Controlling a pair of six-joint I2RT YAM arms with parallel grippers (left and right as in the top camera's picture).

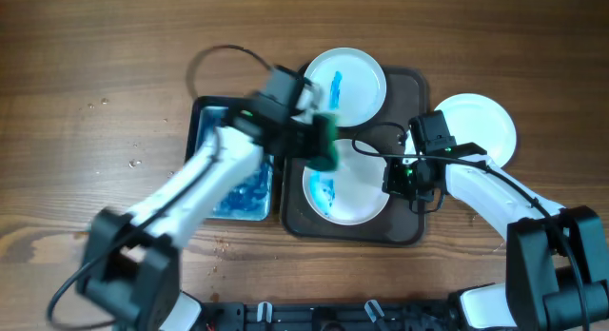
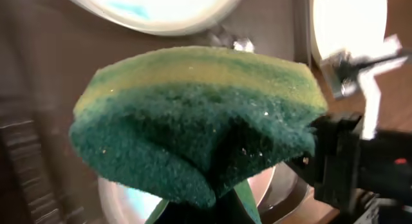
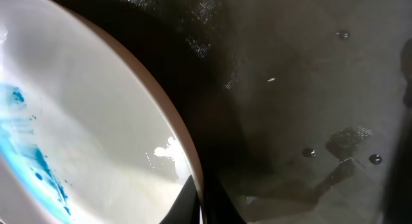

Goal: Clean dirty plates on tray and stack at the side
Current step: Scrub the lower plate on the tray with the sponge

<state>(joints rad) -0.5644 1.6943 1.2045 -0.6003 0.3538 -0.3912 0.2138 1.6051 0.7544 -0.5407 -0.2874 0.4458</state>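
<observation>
The dark brown tray (image 1: pixel 407 226) holds two white plates. The far plate (image 1: pixel 347 84) has a blue streak. The near plate (image 1: pixel 347 193) has blue smears on its left half. A third white plate (image 1: pixel 481 126) lies on the table right of the tray, with no blue showing. My left gripper (image 1: pixel 324 150) is shut on a green-and-yellow sponge (image 2: pixel 193 134) above the near plate's far edge. My right gripper (image 1: pixel 395 176) is shut on the near plate's right rim; in the right wrist view the rim (image 3: pixel 193 179) runs between the fingers (image 3: pixel 203 205).
A blue rectangular tub (image 1: pixel 233 169) with blue liquid stands against the tray's left side, under my left arm. A black cable (image 1: pixel 214 60) loops behind it. Water drops lie on the wood at the left.
</observation>
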